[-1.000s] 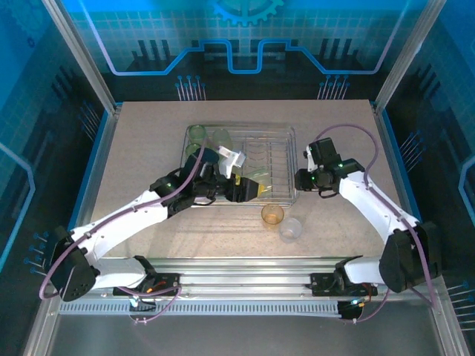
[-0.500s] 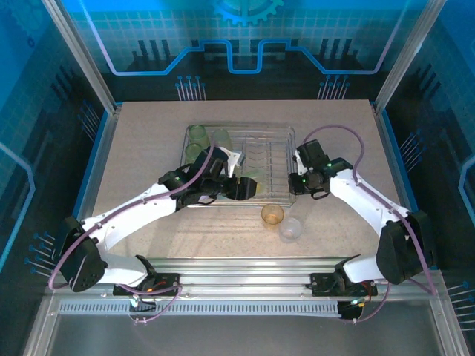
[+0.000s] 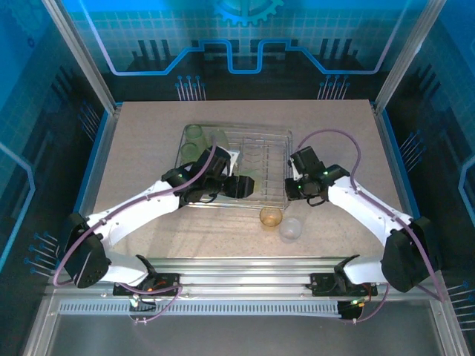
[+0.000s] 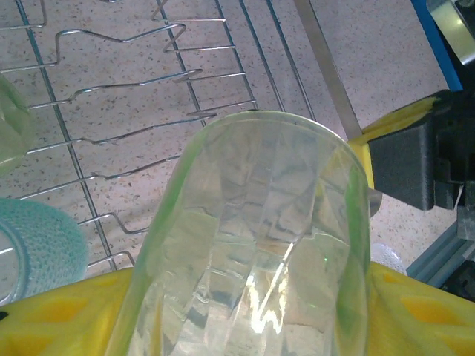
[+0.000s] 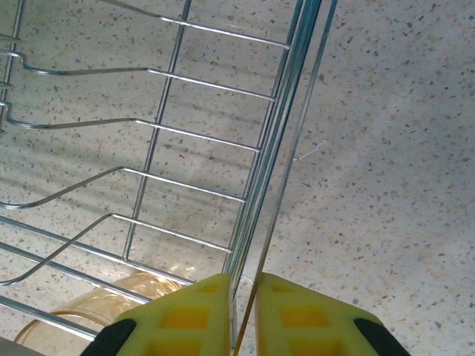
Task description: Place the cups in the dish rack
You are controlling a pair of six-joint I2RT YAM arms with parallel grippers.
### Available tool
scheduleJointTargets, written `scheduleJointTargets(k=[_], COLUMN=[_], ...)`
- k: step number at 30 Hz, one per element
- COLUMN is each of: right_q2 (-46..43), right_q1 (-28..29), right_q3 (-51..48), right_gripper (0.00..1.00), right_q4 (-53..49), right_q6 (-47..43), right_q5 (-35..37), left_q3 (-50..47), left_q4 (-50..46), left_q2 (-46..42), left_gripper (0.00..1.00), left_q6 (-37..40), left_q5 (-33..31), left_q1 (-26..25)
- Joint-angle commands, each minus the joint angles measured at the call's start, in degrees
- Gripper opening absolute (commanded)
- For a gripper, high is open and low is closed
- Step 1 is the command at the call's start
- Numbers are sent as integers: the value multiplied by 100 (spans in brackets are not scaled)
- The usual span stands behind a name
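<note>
One dish rack [image 3: 273, 152], one amber cup [image 3: 271, 216], one clear cup [image 3: 290, 228], at least three green cups [image 3: 194, 133].

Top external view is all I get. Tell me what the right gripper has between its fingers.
Observer: The right gripper clamps the dish rack by its side rim wire.
Operator: Now report the left gripper's load.
Observer: The left gripper holds a green-tinted clear cup above the rack's prongs.
Operator: Name what's beside that cup.
Observer: A teal cup, low on its left, over the rack's wires.
</note>
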Motion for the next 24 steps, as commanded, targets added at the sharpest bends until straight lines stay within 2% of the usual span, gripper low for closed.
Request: scheduleJointTargets(k=[1, 13, 24], right_q2=[-103, -112, -12], right_q1=[278, 1030, 1684], right_q3=[-91, -359, -376], right_gripper=[13, 10, 10], right_q4=[298, 821, 1113], right_q6=[104, 196, -31], right_q5=[-223, -243, -67], left_q3=[221, 745, 1714], left_q4=[-127, -484, -1669], left_q2=[61, 395, 1198], left_gripper=[61, 63, 65], left_q6=[-200, -183, 116], left_q5=[-80, 253, -121], left_q1=[89, 413, 432])
